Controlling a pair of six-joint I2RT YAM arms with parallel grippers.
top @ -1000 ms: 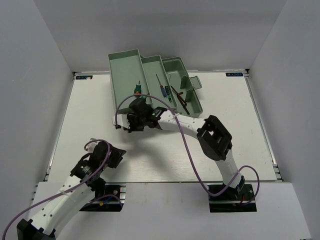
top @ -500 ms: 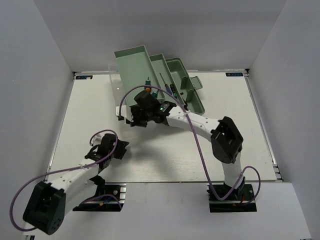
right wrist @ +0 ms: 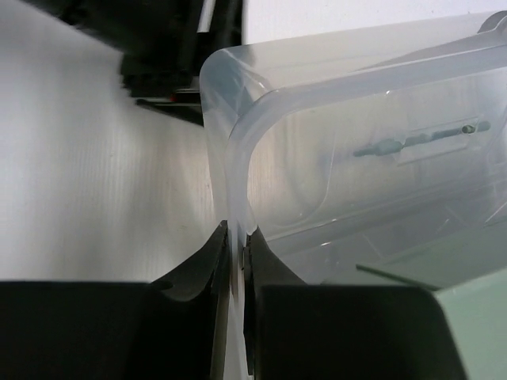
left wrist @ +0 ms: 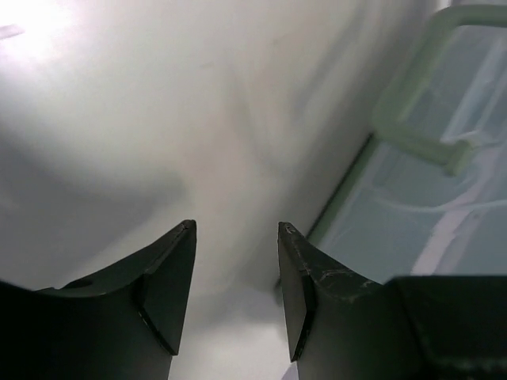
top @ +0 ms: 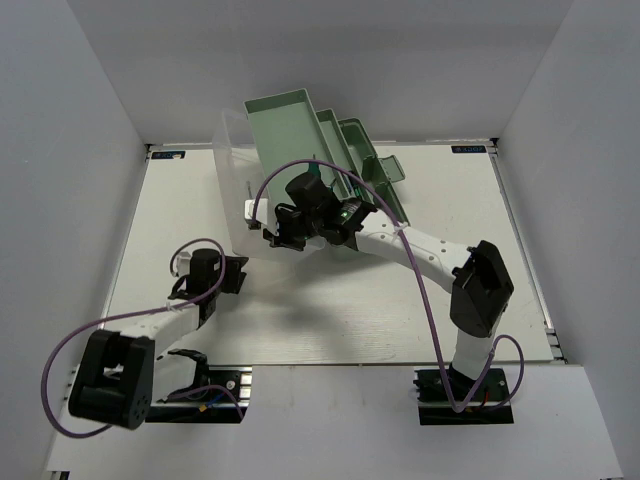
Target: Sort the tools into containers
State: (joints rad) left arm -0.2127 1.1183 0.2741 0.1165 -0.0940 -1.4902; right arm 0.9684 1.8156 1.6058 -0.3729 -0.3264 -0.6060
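Observation:
The mint-green toolbox (top: 372, 165) stands at the back of the table, its trays (top: 290, 125) tilted up steeply. Its translucent lid (top: 234, 190) is raised on the left. My right gripper (right wrist: 235, 229) is shut on the lid's rim (right wrist: 230, 170), and in the top view that gripper (top: 278, 236) sits at the lid's lower edge. A slim tool-like shape (right wrist: 420, 141) shows dimly through the lid (right wrist: 341, 158). A few tools show in the top view. My left gripper (left wrist: 236, 229) is open and holds nothing. It stays low over the table (top: 232, 276), short of the lid (left wrist: 428, 206).
White walls close in the table (top: 330, 310) on three sides. The right arm's long link (top: 420, 250) crosses the middle of the table, with purple cables looping over both arms. A mint tray corner (right wrist: 475, 317) lies beside the right fingers.
The right gripper has swung the lid up, and the trays have folded steeper. The left gripper has moved toward the box and its jaws have widened slightly.

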